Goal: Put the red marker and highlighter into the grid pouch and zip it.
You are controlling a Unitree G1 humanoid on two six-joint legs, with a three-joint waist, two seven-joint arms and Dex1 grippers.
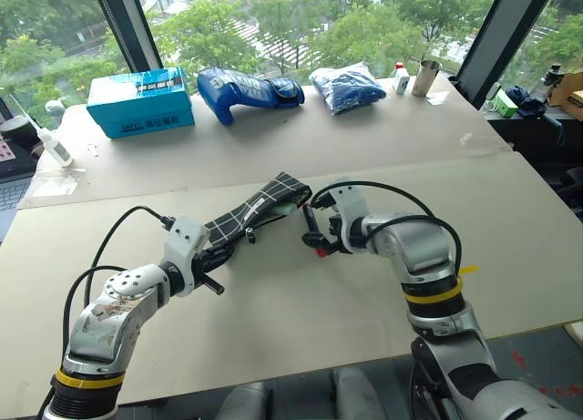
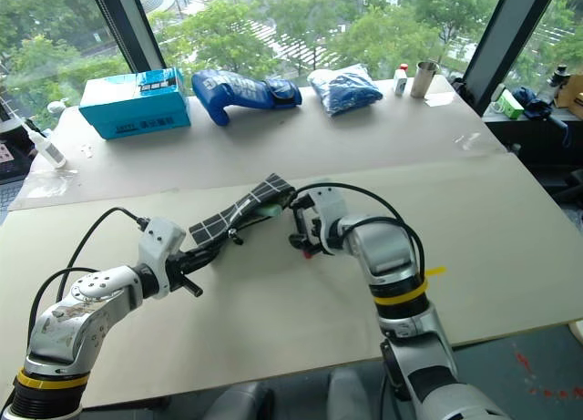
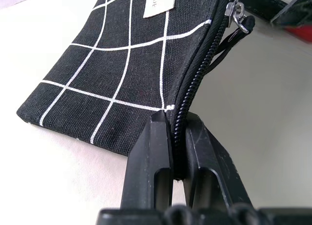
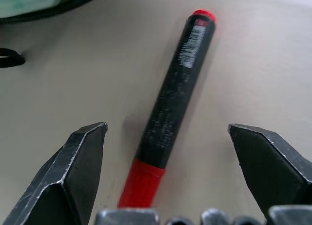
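Note:
The grid pouch (image 1: 260,206) lies slanted mid-table, black with white lines and a white label (image 3: 157,3). My left gripper (image 3: 178,120) is shut on the pouch's zipper edge at its near end; the zipper pull (image 3: 237,15) sits farther along. The red marker (image 4: 170,103), a dark body with red ends, lies flat on the table just right of the pouch's far end. My right gripper (image 1: 314,230) hangs just above it, open, one finger on each side and neither touching. The pale green highlighter (image 4: 24,0) shows at the pouch's mouth, behind its black edge.
Along the table's far side stand a teal box (image 1: 141,101), a blue glove (image 1: 246,92), a blue bag (image 1: 346,86), a small bottle (image 1: 401,78) and a metal cup (image 1: 424,77). A white bottle (image 1: 55,147) stands far left. Bare board stretches to the right of my right arm.

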